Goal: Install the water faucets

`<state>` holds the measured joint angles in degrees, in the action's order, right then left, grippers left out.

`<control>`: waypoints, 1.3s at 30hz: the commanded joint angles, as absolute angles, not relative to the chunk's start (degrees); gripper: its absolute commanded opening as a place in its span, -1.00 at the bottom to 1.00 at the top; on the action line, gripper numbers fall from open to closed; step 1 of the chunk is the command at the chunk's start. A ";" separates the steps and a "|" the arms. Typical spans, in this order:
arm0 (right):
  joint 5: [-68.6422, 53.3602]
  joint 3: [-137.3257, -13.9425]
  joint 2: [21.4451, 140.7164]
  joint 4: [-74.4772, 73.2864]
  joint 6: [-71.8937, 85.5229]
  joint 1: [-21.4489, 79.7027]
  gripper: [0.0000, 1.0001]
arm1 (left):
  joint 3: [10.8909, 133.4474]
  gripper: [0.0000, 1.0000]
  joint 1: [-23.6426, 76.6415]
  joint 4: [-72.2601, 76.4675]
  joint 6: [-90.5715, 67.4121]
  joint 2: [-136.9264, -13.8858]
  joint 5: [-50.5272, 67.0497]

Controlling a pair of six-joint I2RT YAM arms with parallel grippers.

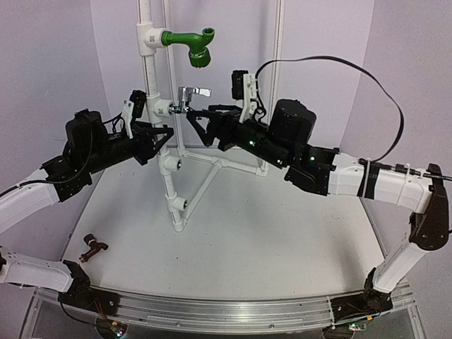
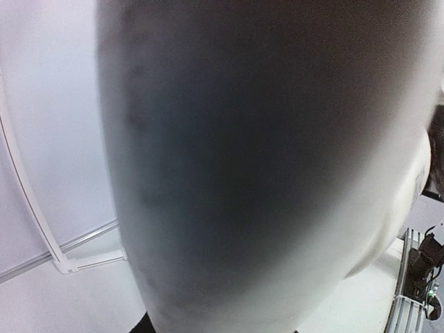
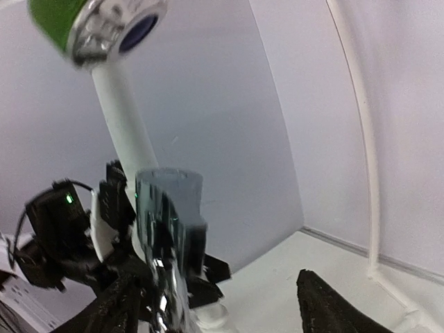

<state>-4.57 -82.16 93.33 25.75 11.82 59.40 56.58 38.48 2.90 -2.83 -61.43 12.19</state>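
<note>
The chrome faucet (image 1: 191, 94) with its lever handle sticks out of a white tee on the upright white pipe (image 1: 150, 70). In the right wrist view the chrome faucet (image 3: 166, 236) stands blurred, close beside my left finger (image 3: 114, 312). My right gripper (image 1: 198, 126) (image 3: 215, 295) is open just below and around the faucet, its other finger (image 3: 333, 309) well apart. My left gripper (image 1: 157, 134) is shut on the white pipe, which fills the left wrist view (image 2: 263, 166). The dark reddish-brown faucet (image 1: 92, 248) lies on the table at the front left.
A green faucet juts from the top tee. The white pipe stand has angled legs (image 1: 205, 176) spreading over the white table (image 1: 268, 240). A black cable (image 1: 339, 67) loops above my right arm.
</note>
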 commanded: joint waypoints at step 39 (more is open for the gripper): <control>15.63 -59.65 88.08 2.84 10.92 59.50 0.97 | 44.32 0.99 29.95 -41.56 -53.97 -54.50 -18.62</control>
